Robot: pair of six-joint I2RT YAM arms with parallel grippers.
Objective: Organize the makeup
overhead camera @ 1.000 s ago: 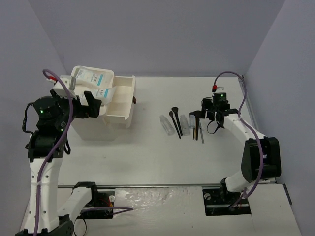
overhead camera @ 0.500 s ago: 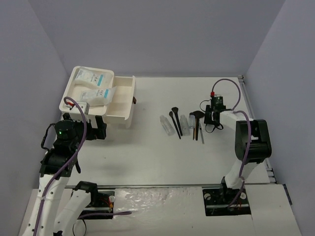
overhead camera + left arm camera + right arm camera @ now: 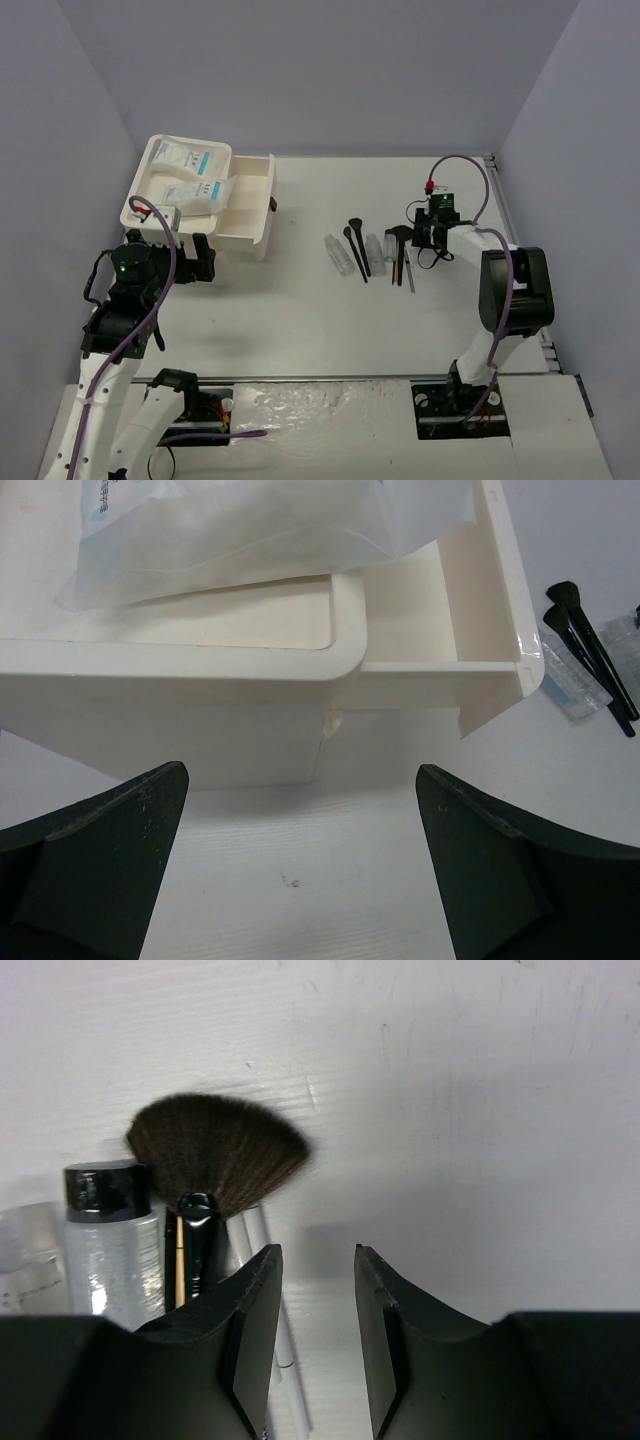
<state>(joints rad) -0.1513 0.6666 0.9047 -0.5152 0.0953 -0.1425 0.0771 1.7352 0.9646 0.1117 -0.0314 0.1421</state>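
Observation:
The makeup lies in two places. Two white packets with teal labels (image 3: 190, 172) rest on top of the white box (image 3: 150, 200). Mid-table lie clear tubes (image 3: 341, 255), thin black brushes (image 3: 356, 246), a fan brush (image 3: 400, 235) and thin sticks (image 3: 407, 272). My right gripper (image 3: 424, 238) sits just right of the fan brush (image 3: 220, 1150). Its jaws are open with a narrow gap (image 3: 315, 1252), and a thin white stick (image 3: 290, 1380) lies on the table along the left finger. My left gripper (image 3: 302, 780) is wide open over bare table in front of the box (image 3: 200, 700).
The box's drawer (image 3: 250, 200) stands pulled out to the right, its inside (image 3: 440, 630) bare. A capped clear tube (image 3: 108, 1240) and a brown stick (image 3: 179, 1265) lie left of my right fingers. Purple walls close in on both sides.
My left arm has dropped and pulled back from the box top to high above the table in front of it. My right gripper's jaws have narrowed beside the fan brush.

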